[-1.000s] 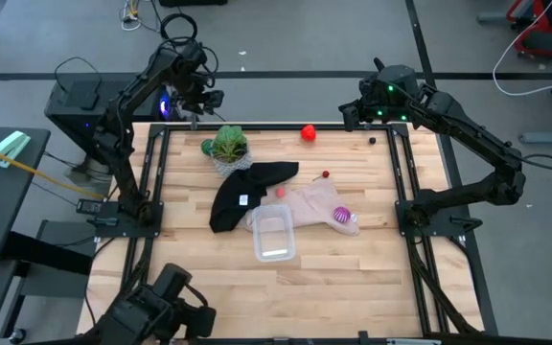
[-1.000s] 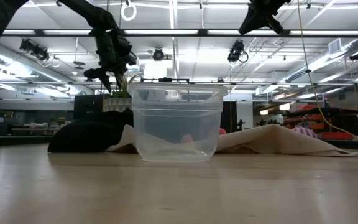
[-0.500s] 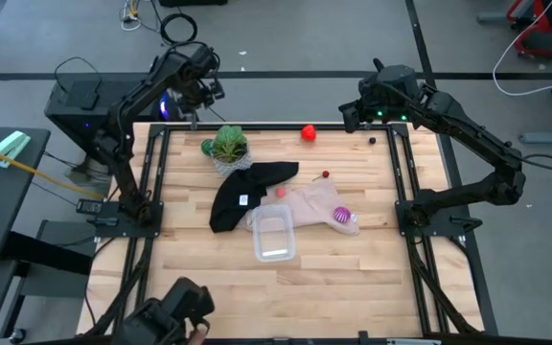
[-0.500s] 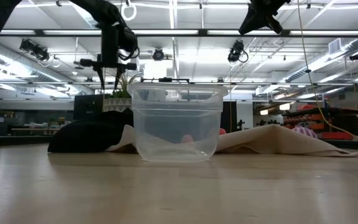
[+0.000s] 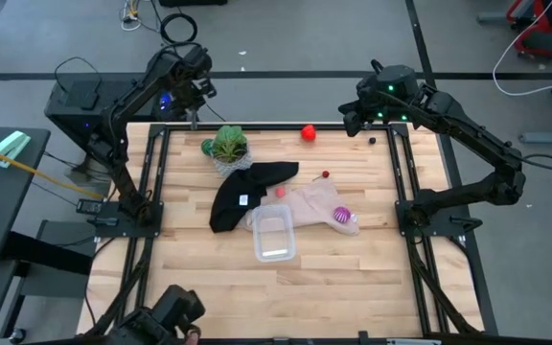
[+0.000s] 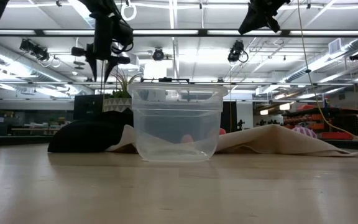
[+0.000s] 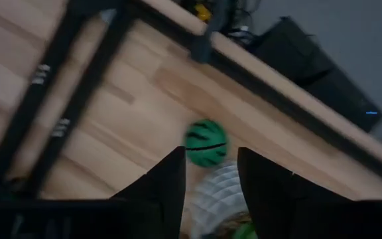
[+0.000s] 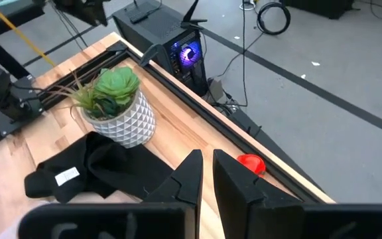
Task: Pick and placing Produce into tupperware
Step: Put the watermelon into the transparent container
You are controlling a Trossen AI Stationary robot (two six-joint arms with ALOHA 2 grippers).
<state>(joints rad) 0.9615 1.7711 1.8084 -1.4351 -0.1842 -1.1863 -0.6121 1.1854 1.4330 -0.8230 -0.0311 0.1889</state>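
Wooden planks run under me, and nearest sits the tupperware (image 5: 273, 234), empty as far as I can tell, waiting for fruit. Just beyond it, a purple fruit (image 5: 341, 215) rests on the beige cloth (image 5: 314, 205). Farther off, the green fruit (image 7: 205, 140) lies beside the plant (image 5: 228, 146); my left gripper (image 7: 209, 174) hangs above it, fingers parted and holding nothing. At the far edge lies the red fruit (image 5: 309, 133), where my right gripper (image 8: 207, 170) waits, narrowly open.
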